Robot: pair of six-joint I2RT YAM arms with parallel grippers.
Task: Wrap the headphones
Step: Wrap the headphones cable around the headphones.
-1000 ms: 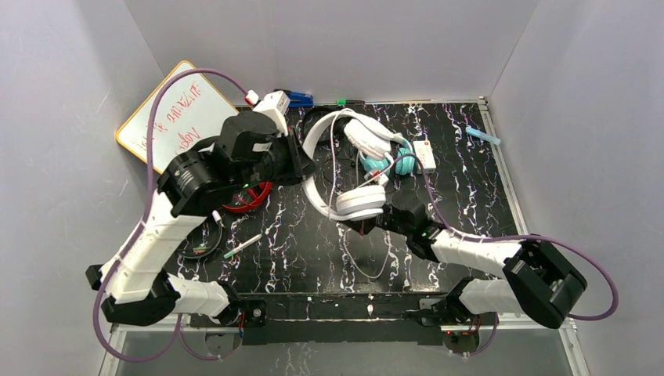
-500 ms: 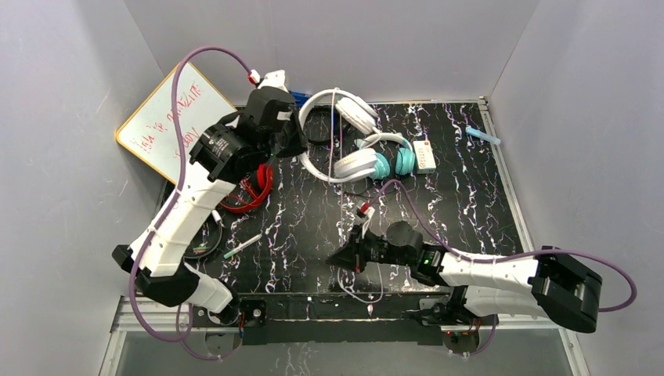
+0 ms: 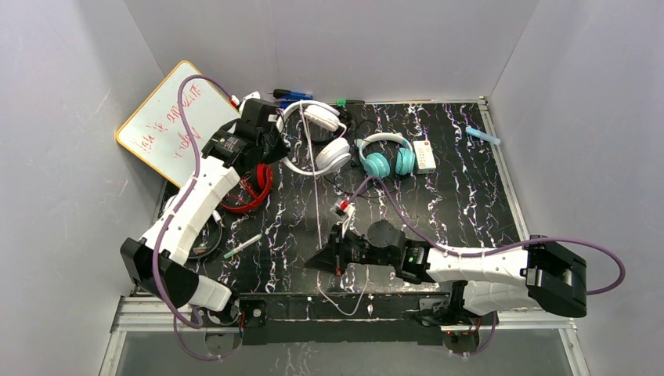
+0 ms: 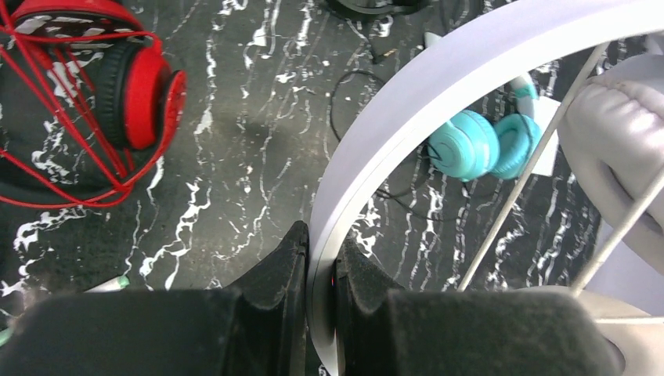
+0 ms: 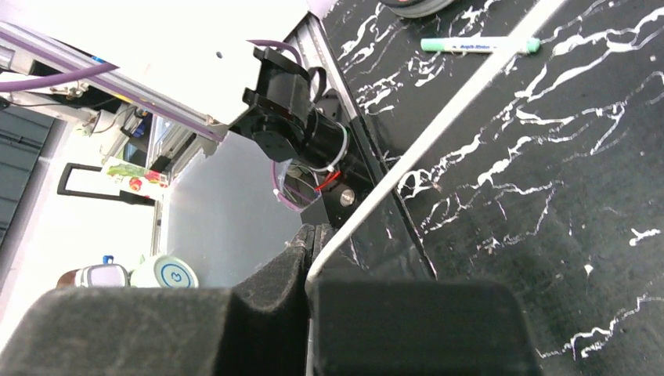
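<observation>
Wrapping at an early stage: left tool [image 4: 321,258] clamped on the band of the white headphones [image 3: 327,151] above the far-left tabletop [image 3: 470,196], right tool [image 5: 309,249] pinching their cord [image 3: 317,211] taut, little winding evident, teal headphones [image 3: 384,160] lying unattended

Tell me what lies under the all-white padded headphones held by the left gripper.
Black marbled tabletop and a thin black cord loop show beneath the white headphones; the left gripper and the headphones themselves cover the rest.
</observation>
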